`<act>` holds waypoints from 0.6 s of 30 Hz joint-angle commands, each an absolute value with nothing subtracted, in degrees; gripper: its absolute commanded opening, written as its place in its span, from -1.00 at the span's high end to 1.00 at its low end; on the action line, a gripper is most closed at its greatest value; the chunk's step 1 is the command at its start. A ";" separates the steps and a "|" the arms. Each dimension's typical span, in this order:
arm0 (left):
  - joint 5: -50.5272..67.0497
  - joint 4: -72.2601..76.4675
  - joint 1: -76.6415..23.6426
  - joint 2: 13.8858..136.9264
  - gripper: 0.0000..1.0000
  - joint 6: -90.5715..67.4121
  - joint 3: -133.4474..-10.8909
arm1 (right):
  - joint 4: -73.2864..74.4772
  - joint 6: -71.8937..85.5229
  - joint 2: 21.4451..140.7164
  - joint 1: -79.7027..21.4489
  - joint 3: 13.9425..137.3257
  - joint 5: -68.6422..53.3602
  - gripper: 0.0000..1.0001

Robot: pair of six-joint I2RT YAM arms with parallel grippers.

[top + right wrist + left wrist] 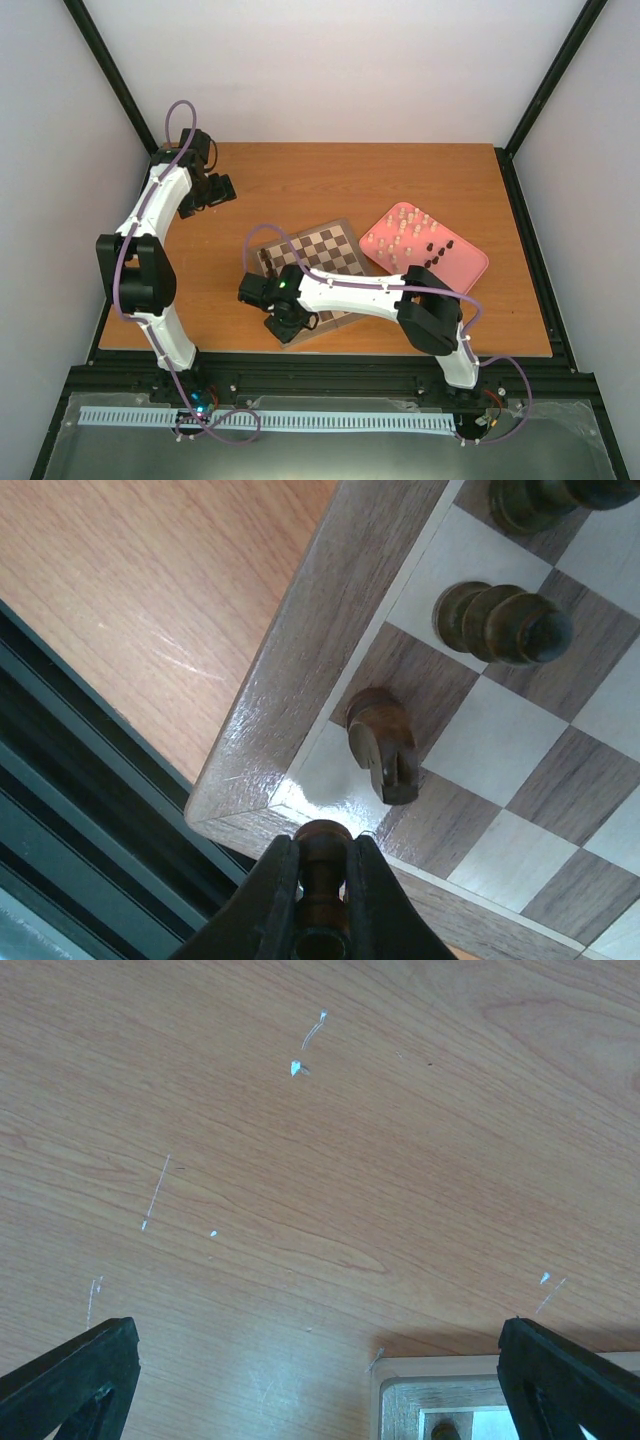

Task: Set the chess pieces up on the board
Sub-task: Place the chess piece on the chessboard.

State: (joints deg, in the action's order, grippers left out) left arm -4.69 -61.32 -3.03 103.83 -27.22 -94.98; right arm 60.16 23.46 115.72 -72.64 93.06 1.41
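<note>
Chess pieces (408,232), counted by place.

On the board (335,245): three dark brown ones show in the right wrist view. They stand upright in a row along one edge, on neighbouring squares. A knight (383,742) is on the dark square next to the corner, a round-headed piece (500,622) on the pale square after it, and a third (545,498) is cut off by the frame edge.

In the right jaws: one more dark piece (322,842), pinched below its rounded head between the two nearly closed fingers. It is over the board's near-left corner; whether it touches the wood cannot be told.

On the pink tray (470,268): many more, cream and dark mixed, cream the more numerous — too small for a sure count.

Board: one, lying askew on the surface (300,175), its near part hidden under the right arm (370,290).

Tray: one, just beside the board on its right.

Left arm (150,225): one, reaching to the far left of the surface, well apart from board and tray. Left jaws are spread wide — nothing between them.
</note>
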 commanded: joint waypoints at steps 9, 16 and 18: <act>-4.83 -60.83 -3.43 102.04 -0.99 -27.25 -95.19 | 59.45 23.30 117.75 -72.47 93.43 2.91 0.87; -4.84 -60.89 -3.42 102.06 -1.00 -27.29 -95.21 | 59.24 23.03 118.11 -72.28 93.49 2.38 0.83; -4.83 -60.91 -3.40 102.00 -1.00 -27.27 -95.19 | 59.13 22.91 118.20 -72.25 93.60 2.28 0.81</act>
